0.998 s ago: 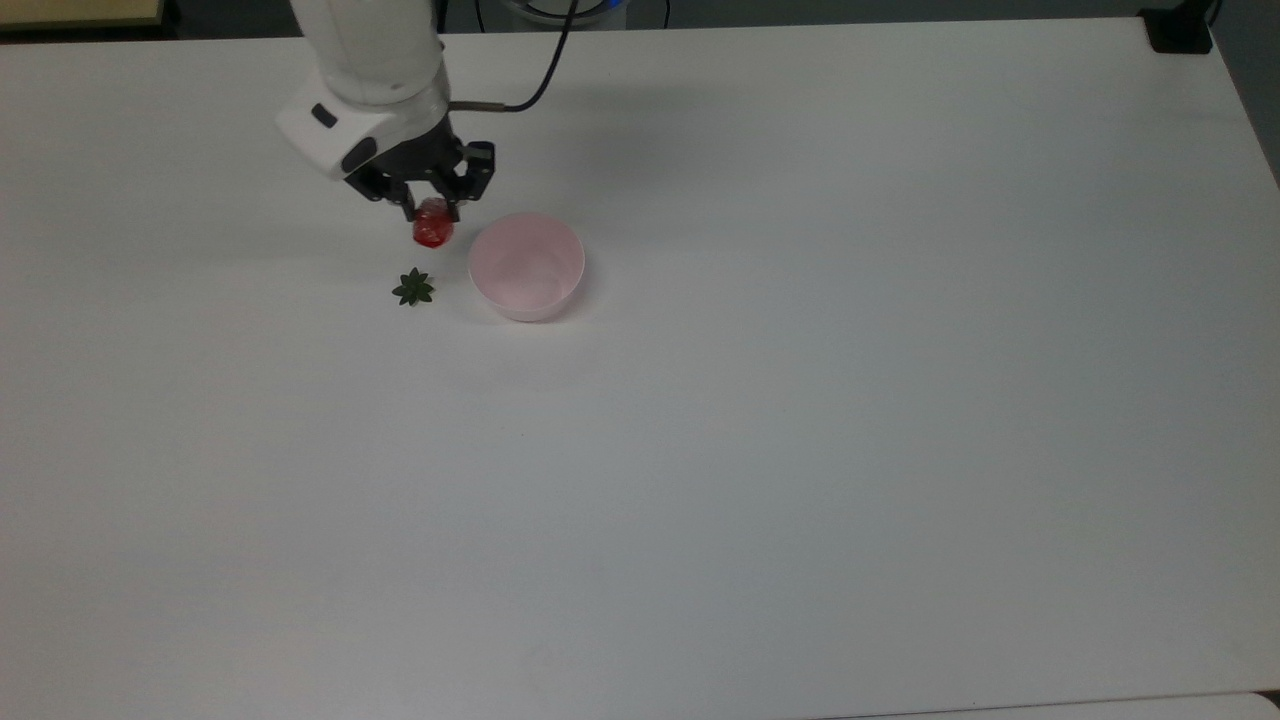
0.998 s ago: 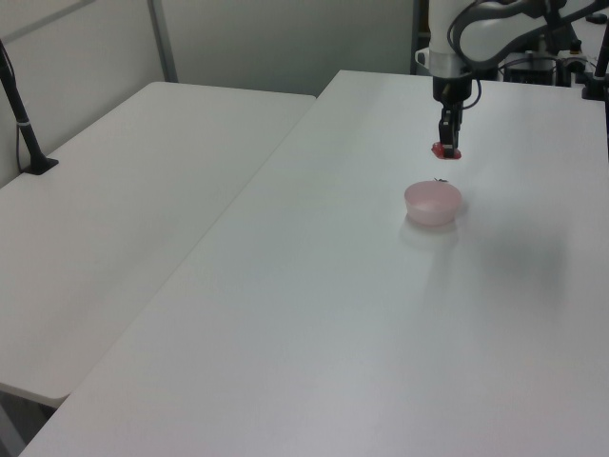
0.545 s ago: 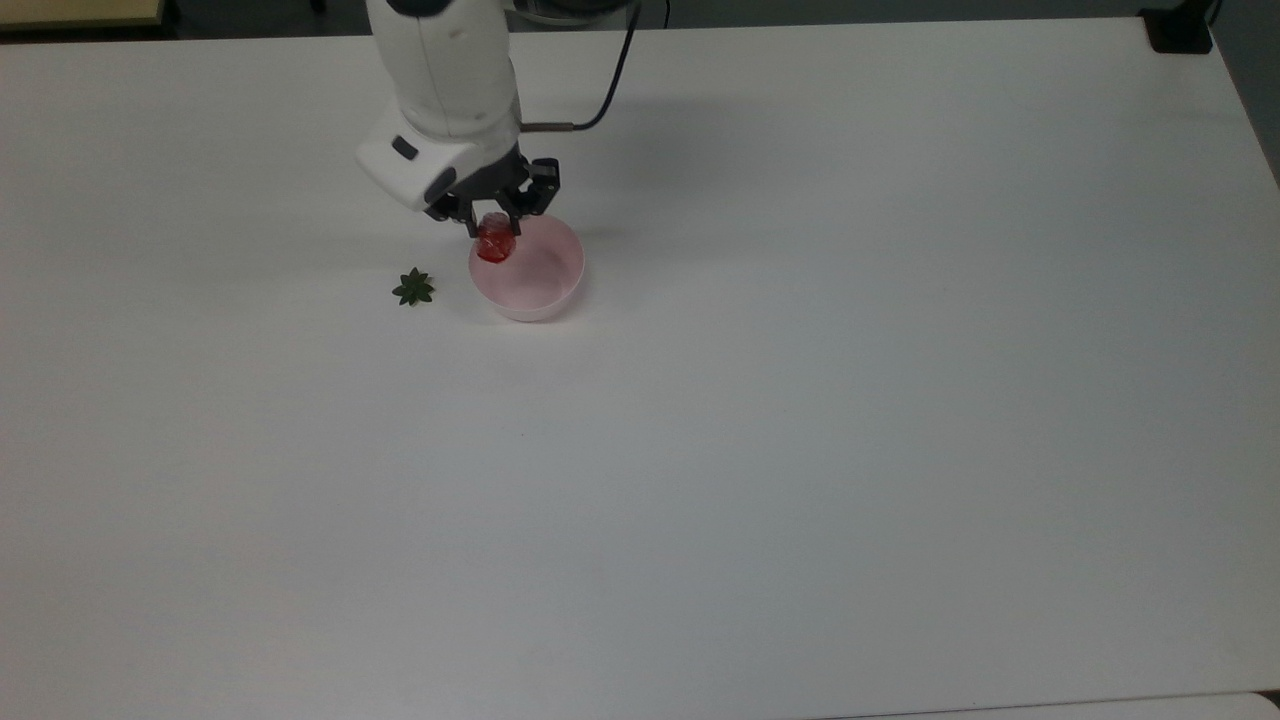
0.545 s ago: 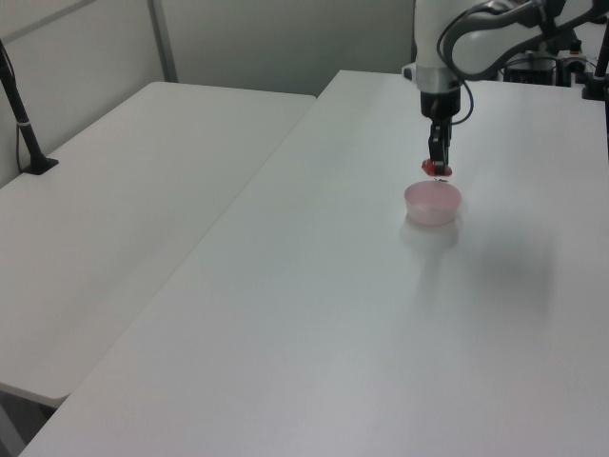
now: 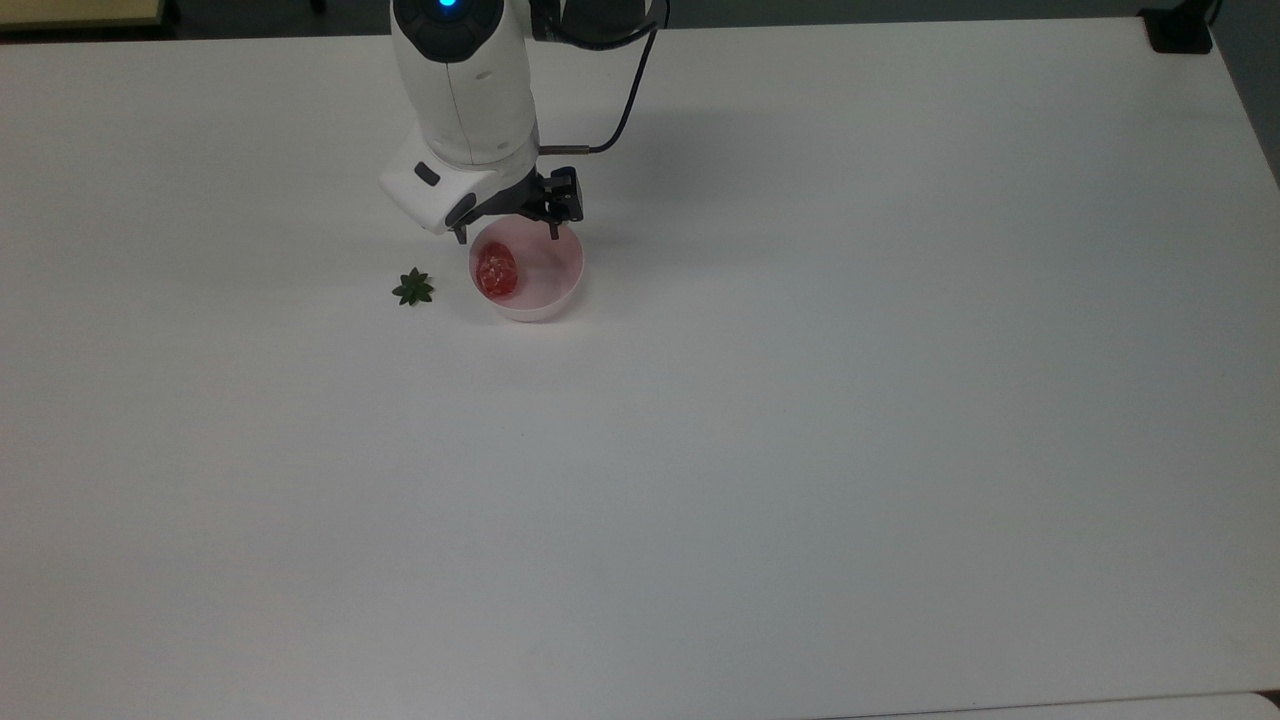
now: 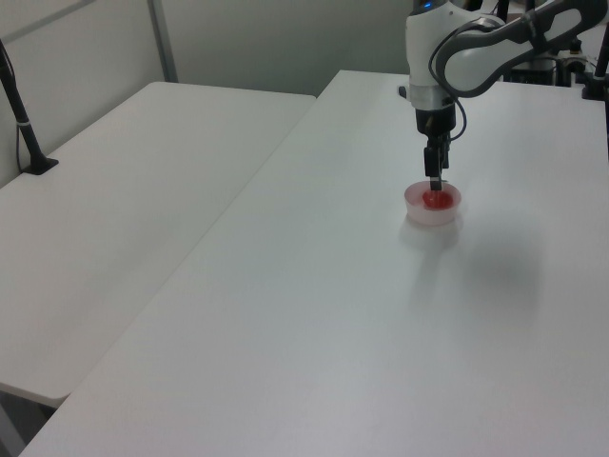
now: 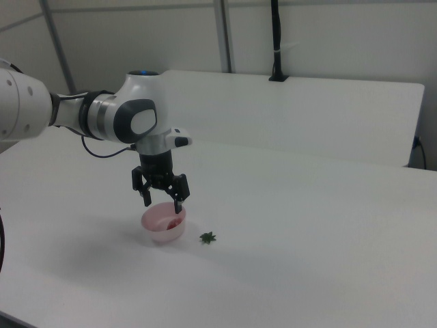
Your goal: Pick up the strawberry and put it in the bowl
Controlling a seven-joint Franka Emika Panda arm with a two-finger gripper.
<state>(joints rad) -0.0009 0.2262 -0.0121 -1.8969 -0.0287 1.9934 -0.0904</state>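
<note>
I see the strawberry (image 5: 497, 271) lying in the bowl (image 5: 553, 297); my jaws hang wide and empty above it, only retreat left

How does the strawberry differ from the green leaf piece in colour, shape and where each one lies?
The strawberry is glossy red; the green leaf piece is dark green. The strawberry is a lumpy oval body; the leaf piece is a flat star. The strawberry lies inside the pink bowl, below the open pincer; the leaf piece lies on the bare table, just off the bowl's left in the top view. Both are small, and the pincer holds neither.
</note>
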